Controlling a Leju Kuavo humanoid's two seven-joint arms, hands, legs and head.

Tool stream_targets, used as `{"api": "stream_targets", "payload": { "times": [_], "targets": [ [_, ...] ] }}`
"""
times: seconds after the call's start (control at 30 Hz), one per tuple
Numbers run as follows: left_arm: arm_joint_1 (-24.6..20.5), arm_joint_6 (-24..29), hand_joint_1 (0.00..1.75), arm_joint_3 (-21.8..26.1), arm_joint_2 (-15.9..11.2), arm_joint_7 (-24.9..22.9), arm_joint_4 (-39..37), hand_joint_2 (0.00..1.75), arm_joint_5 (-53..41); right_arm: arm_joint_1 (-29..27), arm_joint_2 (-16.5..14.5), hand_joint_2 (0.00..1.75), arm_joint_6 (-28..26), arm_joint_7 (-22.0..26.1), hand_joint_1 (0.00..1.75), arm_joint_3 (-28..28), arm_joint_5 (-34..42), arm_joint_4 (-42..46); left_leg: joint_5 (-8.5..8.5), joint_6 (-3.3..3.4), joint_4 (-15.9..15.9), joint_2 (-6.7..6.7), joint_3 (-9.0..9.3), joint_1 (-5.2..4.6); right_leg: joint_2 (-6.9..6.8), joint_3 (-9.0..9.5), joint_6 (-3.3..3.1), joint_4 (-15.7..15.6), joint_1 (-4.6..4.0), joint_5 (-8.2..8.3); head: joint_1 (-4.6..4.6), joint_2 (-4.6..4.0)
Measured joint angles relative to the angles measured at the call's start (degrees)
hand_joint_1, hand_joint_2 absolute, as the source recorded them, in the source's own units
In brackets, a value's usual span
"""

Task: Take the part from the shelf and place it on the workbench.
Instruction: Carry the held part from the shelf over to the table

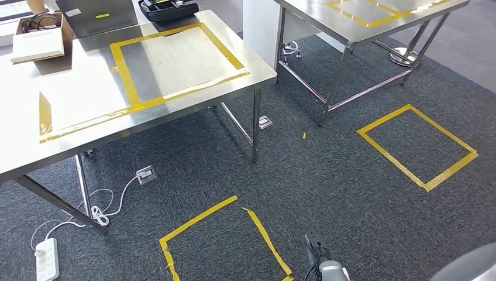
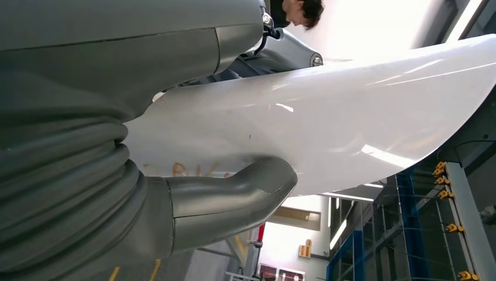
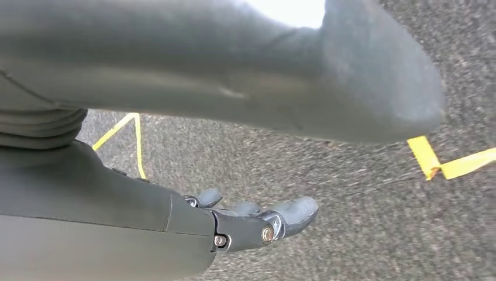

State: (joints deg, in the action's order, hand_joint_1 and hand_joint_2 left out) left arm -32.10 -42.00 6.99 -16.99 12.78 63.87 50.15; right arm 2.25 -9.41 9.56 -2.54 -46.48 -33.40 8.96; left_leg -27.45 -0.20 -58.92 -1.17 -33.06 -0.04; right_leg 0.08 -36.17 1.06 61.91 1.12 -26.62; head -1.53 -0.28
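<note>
The left hand [image 2: 175,205] is holding a large white curved part [image 2: 351,123], with the thick grey thumb pressing against the sheet's underside and the darker fingers showing partly past its upper edge, so the pinch is read from thumb and fingers. The part is stretching well out past the hand, its long axis running away from the wrist, with blue shelf frames [image 2: 409,234] standing behind it.

The right hand [image 3: 257,225] is hanging over the grey carpet [image 3: 327,193] with nothing in it, its fingers lying fairly straight and apart, near a strip of yellow floor tape [image 3: 438,164].

In the head view, the steel desk [image 1: 175,123] is standing ahead and to the robot's left, a yellow-taped rectangle [image 1: 175,61] marking its top, with a cardboard box [image 1: 38,38] and a dark tray [image 1: 166,9] lying near its far edge. A second desk [image 1: 374,23] is standing further right.

Judging from this, the carrying stage is under way and the part is still to be set down. The coming move turns on the desk lying forward and left of the loaded left hand, so that arm is the nearer one; the sheet's long axis will probably need lining up with the taped rectangle.
</note>
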Motion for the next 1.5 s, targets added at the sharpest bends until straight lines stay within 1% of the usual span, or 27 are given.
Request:
{"api": "stream_targets", "payload": {
  "times": [0.03, 0.13, 0.2, 0.3, 0.33, 0.37, 0.4, 0.47, 0.5, 0.53, 0.63, 0.67, 0.73, 0.8, 0.87, 0.9, 0.93, 1.0, 1.07, 1.2, 1.23, 1.3, 1.37, 1.4, 1.43, 1.47, 1.5],
  "targets": [
    [0.0, 0.0, 1.75, 0.0, 0.1, 0.0, 0.0, 1.75, 0.0, 0.0, 0.0, 0.00, 0.0, 0.0, 0.00, 0.0, 0.0, 0.0, -0.27, -0.38, -0.2, -0.11, -0.02, -0.08, 0.09, 0.74, -0.21, -1.6, -0.05, 0.15, 0.02, 0.00],
    [0.0, 0.2, 1.75, 0.0, 0.1, 0.0, 0.1, 1.75, 0.0, 0.0, 0.0, 0.00, 0.0, 0.0, 0.00, -0.2, 0.0, 0.0, -0.65, -1.39, 0.1, -0.16, 0.20, -0.04, 0.08, 1.24, -1.30, -2.0, -0.14, -0.44, 0.02, 0.00],
    [-0.1, 0.4, 1.75, 0.0, 0.1, 0.0, 0.2, 1.75, 0.0, 0.0, 0.0, 0.00, -0.1, 0.0, 0.00, -0.2, 0.1, 0.0, -1.59, -2.08, -2.3, 0.29, -0.76, 0.08, 0.00, 2.08, -2.12, -2.3, 0.06, -0.83, 0.24, 0.00],
    [0.0, 0.4, 1.75, 0.0, 0.1, 0.0, 0.1, 1.75, 0.0, 0.0, -0.1, 0.00, -0.1, 0.0, 0.00, -0.3, 0.1, 0.0, -4.94, -2.81, -13.3, 0.79, -7.26, 0.27, -0.03, 3.60, -2.82, -2.3, 0.08, -2.10, 0.45, 0.00],
    [0.1, 0.4, 1.75, 0.0, 0.1, 0.0, 0.0, 1.75, 0.0, -0.1, -0.1, 0.00, -0.1, 0.0, 0.00, -0.3, 0.1, 0.0, -5.09, -2.86, -16.0, 0.82, -9.40, 0.29, -0.03, 4.16, -2.85, -2.3, 0.06, -2.61, 0.45, 0.00],
    [0.2, 0.4, 1.75, 0.0, 0.1, 0.0, -0.2, 1.75, 0.0, -0.1, -0.1, 0.00, -0.1, 0.0, 0.00, -0.4, 0.1, 0.0, -4.02, -2.79, -16.7, 0.83, -10.58, 0.29, -0.02, 4.84, -2.83, -2.3, 0.04, -3.15, 0.45, 0.00],
    [0.2, 0.3, 1.75, 0.0, 0.0, 0.0, -0.3, 1.75, 0.1, -0.2, -0.1, 0.00, -0.1, 0.0, 0.00, -0.5, 0.1, 0.0, -1.76, -2.60, -15.0, 0.83, -10.51, 0.27, -0.02, 5.64, -2.78, -2.4, 0.03, -3.73, 0.45, 0.00],
    [0.2, 0.3, 1.75, 0.0, -0.1, 0.0, -0.3, 1.75, 0.1, -0.2, -0.1, 0.00, -0.1, 0.0, 0.00, -0.6, 0.1, 0.0, 3.60, -1.89, -7.4, 0.96, -7.86, 0.09, -0.01, 7.27, -2.51, -2.5, 0.02, -4.99, 0.47, 0.00],
    [0.1, 0.3, 1.75, 0.1, -0.2, 0.0, -0.3, 1.75, 0.1, -0.2, -0.1, 0.00, -0.1, 0.0, 0.00, -0.7, 0.1, 0.0, 5.02, -1.42, -4.0, 1.05, -6.34, -0.14, 0.00, 7.82, -2.24, -2.6, -0.01, -5.52, 0.58, 0.00],
    [0.0, 0.3, 1.75, 0.1, -0.2, -0.1, -0.3, 1.75, 0.1, -0.2, -0.1, 0.00, -0.1, 0.0, 0.00, -0.7, 0.1, 0.0, 5.37, -0.95, -1.8, 1.15, -5.25, -0.38, -0.04, 8.16, -1.92, -2.9, -0.03, -5.91, 0.67, 0.00],
    [-0.1, 0.1, 1.75, 0.1, -0.3, -0.1, -0.3, 1.75, 0.1, -0.2, -0.1, 0.00, -0.1, 0.0, 0.00, -0.8, 0.1, 0.0, 4.03, 0.19, 0.5, 1.03, -3.73, -0.55, -0.29, 8.69, -0.89, -2.8, -0.18, -5.47, 0.79, 0.00],
    [-0.1, 0.1, 1.75, 0.1, -0.2, 0.0, -0.2, 1.75, 0.1, -0.1, -0.1, 0.00, -0.1, 0.0, 0.00, -0.8, 0.1, 0.0, 3.76, 0.53, 1.0, 0.94, -3.10, -0.41, -0.29, 8.25, -0.66, -1.4, -0.23, -5.00, 0.79, 0.00],
    [-0.2, -0.1, 1.75, 0.1, -0.2, 0.0, -0.2, 1.75, 0.2, 0.1, -0.1, 0.00, -0.1, 0.0, 0.00, -0.8, 0.1, 0.0, 3.08, 1.12, 1.6, 0.82, -1.68, -0.17, -0.17, 4.96, -0.39, 3.7, -0.25, -5.16, 0.66, 0.00],
    [-0.1, -0.1, 1.75, 0.1, -0.1, 0.0, -0.3, 1.75, 0.2, 0.1, -0.1, 0.00, -0.1, 0.0, 0.00, -0.8, 0.1, 0.0, 2.07, 1.42, 1.7, 0.72, -0.60, -0.20, -0.06, 0.05, -0.22, 10.1, -0.27, -7.63, 0.54, 0.00],
    [0.1, -0.1, 1.75, 0.1, 0.1, -0.1, -0.4, 1.75, 0.2, -0.1, -0.1, 0.00, -0.3, -0.1, 0.00, -0.8, 0.1, 0.0, 0.85, 1.35, 1.7, 0.49, 0.69, -0.21, -0.02, -3.60, -0.04, 12.5, -0.29, -9.66, 0.50, 0.00],
    [0.2, -0.1, 1.75, 0.1, 0.2, -0.1, -0.4, 1.75, 0.2, -0.2, -0.1, 0.00, -0.3, -0.1, 0.00, -0.9, 0.1, 0.0, 0.16, 1.22, 1.6, 0.37, 1.55, -0.19, -0.01, -4.24, 0.02, 11.2, -0.27, -9.04, 0.46, 0.00],
    [0.2, -0.1, 1.75, 0.1, 0.2, -0.1, -0.4, 1.75, 0.1, -0.3, -0.1, 0.00, -0.4, -0.2, 0.00, -0.9, 0.0, 0.0, -0.59, 1.04, 1.6, 0.28, 2.51, -0.17, -0.02, -4.10, 0.04, 8.4, -0.24, -7.01, 0.43, 0.00],
    [0.2, -0.1, 1.75, 0.1, 0.4, 0.0, -0.5, 1.75, 0.1, -0.4, -0.1, 0.00, -0.5, -0.2, 0.00, -0.9, 0.0, 0.0, -2.20, 0.56, 1.4, 0.18, 4.05, -0.19, -0.04, -3.04, -0.19, 1.3, -0.25, -0.63, 0.48, 0.00],
    [0.1, -0.1, 1.75, 0.1, 0.4, 0.1, -0.6, 1.75, 0.0, -0.4, -0.1, 0.00, -0.5, -0.2, 0.00, -0.9, -0.2, 0.0, -3.40, 0.02, 1.2, 0.05, 4.59, -0.37, -0.12, -2.39, -0.70, -2.3, -0.39, 2.77, 0.62, 0.00],
    [0.2, -0.3, 1.75, 0.2, 0.0, 0.2, -0.5, 1.75, 0.0, -0.2, -0.1, 0.00, -0.4, -0.1, 0.00, -0.9, -0.4, 0.0, -3.66, -1.02, 0.0, 0.00, 5.23, -0.36, -0.04, -1.17, -2.03, -2.7, -0.29, 2.26, 0.53, 0.00],
    [0.1, -0.3, 1.75, 0.2, -0.2, 0.2, -0.4, 1.75, 0.0, -0.2, -0.1, 0.00, -0.4, -0.1, 0.00, -0.9, -0.4, 0.0, -3.38, -1.28, -2.0, 0.12, 4.31, -0.29, 0.00, -0.56, -2.39, -2.8, -0.23, 1.89, 0.58, 0.00],
    [0.1, -0.3, 1.75, 0.2, -0.3, 0.1, -0.5, 1.75, 0.0, -0.1, -0.1, 0.00, -0.4, -0.2, 0.00, -0.9, -0.5, 0.0, -4.01, -1.85, -8.5, 0.47, 0.23, -0.08, 0.06, 0.79, -2.82, -3.0, -0.14, 0.94, 0.65, 0.00],
    [0.4, -0.4, 1.75, 0.2, -0.3, 0.0, -0.6, 1.75, 0.0, -0.1, -0.1, 0.00, -0.5, -0.4, 0.00, -0.9, -0.5, 0.0, -7.07, -2.23, -14.5, 0.60, -4.80, 0.12, 0.08, 2.24, -2.93, -3.1, -0.14, -0.33, 0.67, 0.00],
    [0.5, -0.3, 1.75, 0.2, -0.3, 0.0, -0.7, 1.75, 0.0, -0.1, -0.1, 0.00, -0.5, -0.4, 0.00, -0.9, -0.5, 0.0, -8.52, -2.29, -15.6, 0.67, -6.56, 0.20, 0.11, 3.14, -2.93, -3.1, -0.13, -1.07, 0.67, 0.00],
    [0.6, -0.3, 1.75, 0.2, -0.3, -0.1, -0.8, 1.75, -0.1, -0.1, -0.1, 0.00, -0.5, -0.4, 0.00, -0.9, -0.5, 0.0, -8.85, -2.28, -14.8, 0.74, -7.44, 0.25, 0.15, 4.15, -2.90, -3.1, -0.12, -1.84, 0.68, 0.00],
    [0.6, -0.3, 1.75, 0.2, -0.2, -0.1, -0.8, 1.75, -0.1, -0.1, -0.1, 0.00, -0.5, -0.5, 0.00, -0.9, -0.5, 0.0, -7.69, -2.19, -12.5, 0.82, -7.58, 0.27, 0.18, 5.24, -2.83, -3.1, -0.10, -2.65, 0.67, 0.00],
    [0.6, -0.2, 1.75, 0.2, -0.3, -0.1, -0.8, 1.75, -0.1, -0.2, -0.1, 0.00, -0.5, -0.5, 0.00, -0.9, -0.6, 0.0, -4.78, -2.03, -9.0, 0.93, -7.21, 0.27, 0.21, 6.21, -2.70, -3.2, -0.09, -3.48, 0.69, 0.00]
  ]
}}
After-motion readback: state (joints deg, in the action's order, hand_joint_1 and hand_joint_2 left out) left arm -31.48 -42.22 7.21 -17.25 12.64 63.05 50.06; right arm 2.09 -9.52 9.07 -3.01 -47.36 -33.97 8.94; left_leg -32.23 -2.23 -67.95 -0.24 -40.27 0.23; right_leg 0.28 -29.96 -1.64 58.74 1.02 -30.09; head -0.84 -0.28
